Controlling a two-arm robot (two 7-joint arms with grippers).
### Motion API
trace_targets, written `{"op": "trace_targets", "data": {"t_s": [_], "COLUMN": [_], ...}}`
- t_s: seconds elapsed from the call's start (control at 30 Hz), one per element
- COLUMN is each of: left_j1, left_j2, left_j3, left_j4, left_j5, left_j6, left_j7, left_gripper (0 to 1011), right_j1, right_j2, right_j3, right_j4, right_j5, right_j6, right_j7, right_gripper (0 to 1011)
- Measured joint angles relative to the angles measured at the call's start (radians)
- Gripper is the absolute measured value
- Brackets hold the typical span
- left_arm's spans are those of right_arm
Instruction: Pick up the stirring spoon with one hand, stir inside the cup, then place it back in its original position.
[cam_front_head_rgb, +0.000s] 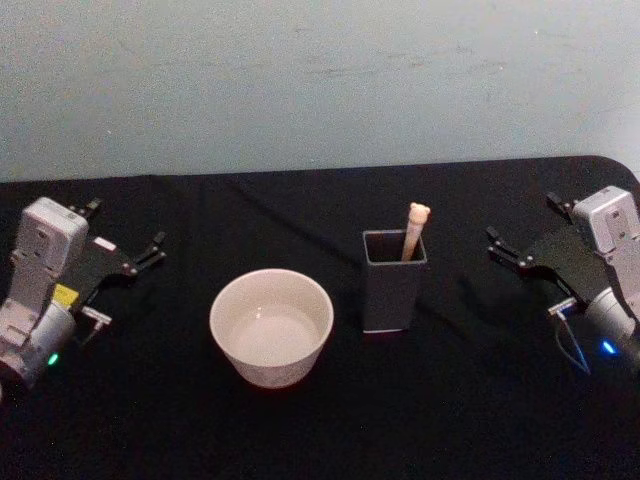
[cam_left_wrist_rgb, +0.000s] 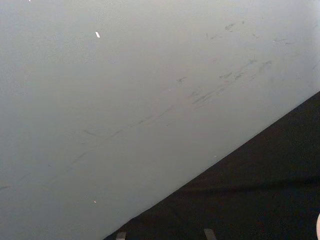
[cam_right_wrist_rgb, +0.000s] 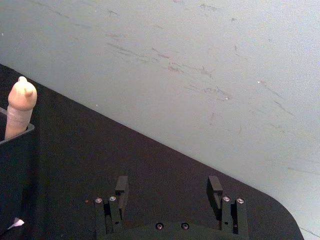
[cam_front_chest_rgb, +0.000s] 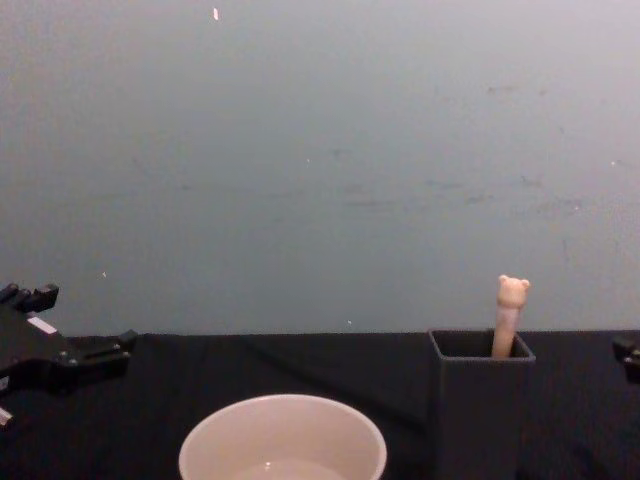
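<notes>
On the worktop (cam_front_head_rgb: 450, 420), cup (cam_front_head_rgb: 268, 372) left of the holder (cam_front_head_rgb: 390, 300); stirring spoon (cam_front_head_rgb: 415, 228) stands in the holder; above it, left claw (cam_front_head_rgb: 128, 222) far left; right claw (cam_front_head_rgb: 522, 218) far right.

At either side the left tool (cam_front_head_rgb: 125, 228) and right tool (cam_front_head_rgb: 525, 222) hover above the table, jaws apparently spread, empty.

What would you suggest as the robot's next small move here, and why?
Probably reach the right gripper toward the stirring spoon, whose handle stands out of the holder. That gripper is open, empty and nearer it; the left gripper sits beyond the cup.
</notes>
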Motion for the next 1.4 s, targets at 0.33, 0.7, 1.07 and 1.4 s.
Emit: {"op": "trace_targets", "data": {"t_s": [0.33, 0.7, 1.07, 1.4], "left_j1": [0.0, 0.0, 0.0, 0.0], "left_j2": [0.0, 0.0, 0.0, 0.0], "left_j3": [0.0, 0.0, 0.0, 0.0], "left_j4": [0.0, 0.0, 0.0, 0.0], "left_j5": [0.0, 0.0, 0.0, 0.0], "left_j6": [0.0, 0.0, 0.0, 0.0], "left_j7": [0.0, 0.0, 0.0, 0.0], "left_gripper": [1001, 1001, 1001, 1001], "right_j1": [0.0, 0.0, -0.029, -0.041], "right_j2": [0.0, -0.002, -0.01, 0.0], "right_j3": [0.0, 0.004, 0.067, 0.106], "right_j4": [0.0, 0.0, -0.048, -0.083], "right_j5": [0.0, 0.0, 0.127, 0.308], "right_j6": [0.0, -0.001, -0.019, -0.001], "right_j7": [0.0, 0.007, 0.15, 0.396], "right_gripper": [1000, 1000, 1000, 1000]}}
